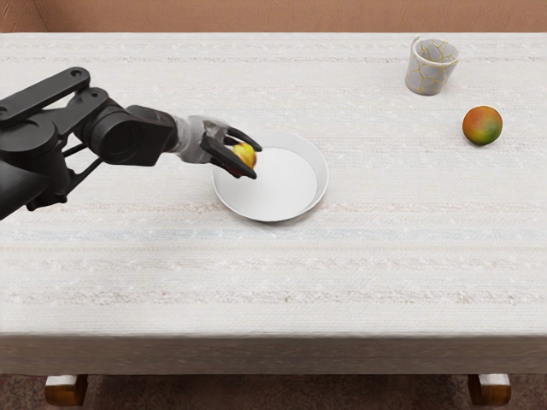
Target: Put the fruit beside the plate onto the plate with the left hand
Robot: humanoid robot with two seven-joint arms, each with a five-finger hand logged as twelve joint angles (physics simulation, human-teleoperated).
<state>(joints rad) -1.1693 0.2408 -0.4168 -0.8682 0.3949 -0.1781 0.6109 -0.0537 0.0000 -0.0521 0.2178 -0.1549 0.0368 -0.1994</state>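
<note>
A white round plate (pixel 286 188) lies near the middle of the table. My left hand (pixel 232 154) reaches in from the left and hovers over the plate's left rim. Its dark fingers are curled around a small yellow-orange fruit (pixel 246 155), which is partly hidden by them. A second, larger orange-green fruit (pixel 482 125) rests on the table far to the right, well apart from the plate. The right arm does not show.
A white mug with a yellow crackle pattern (pixel 431 66) stands at the back right. The pale table (pixel 273 282) runs across the whole view, its front edge near the bottom.
</note>
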